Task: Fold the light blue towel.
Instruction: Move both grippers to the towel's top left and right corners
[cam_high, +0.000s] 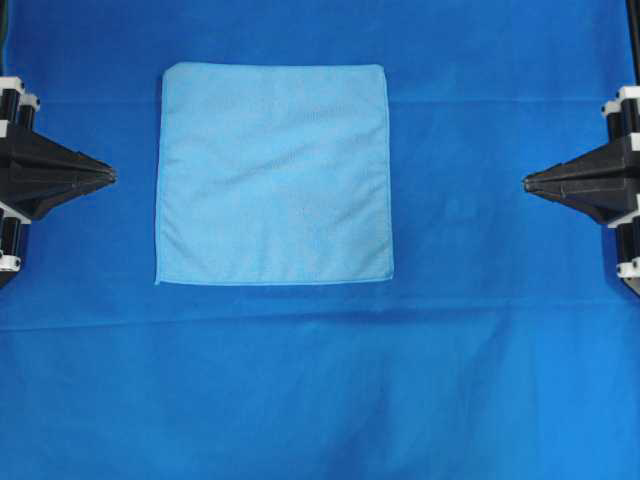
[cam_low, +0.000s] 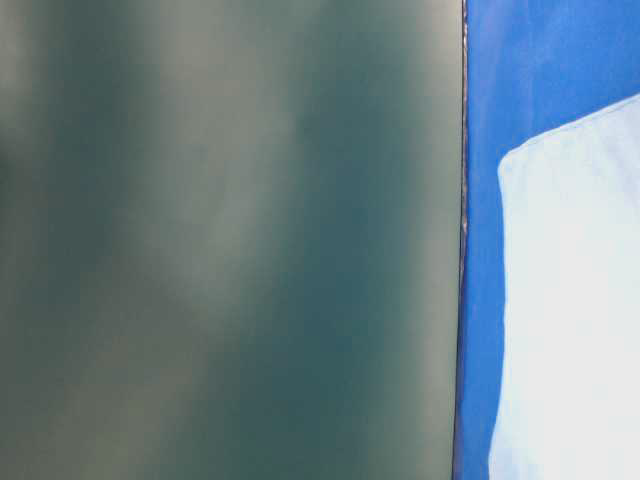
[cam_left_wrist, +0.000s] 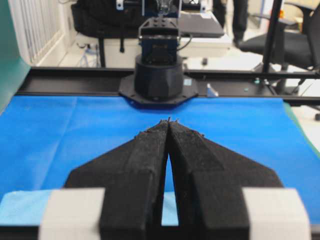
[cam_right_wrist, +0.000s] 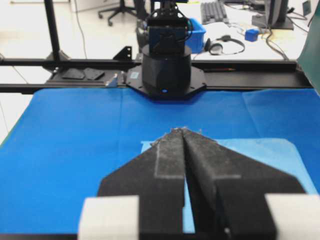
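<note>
Pale sky-blue | light blue towel (cam_high: 273, 175) | flat, unfolded, square

The light blue towel (cam_high: 273, 175) is soft matt cloth with a fine woven grain and a thin stitched hem, lying on a smoother, faintly creased royal-blue cloth (cam_high: 320, 390) over the surface, while both hands' fingers (cam_left_wrist: 145, 165) look like rough, grainy matt black plastic.

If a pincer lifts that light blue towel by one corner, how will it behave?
The light blue towel lies flat and thin with a fine hem, so it will probably drape limply. It looks light. Pushed, it may bunch or drag across the royal-blue cloth rather than slide cleanly.
</note>
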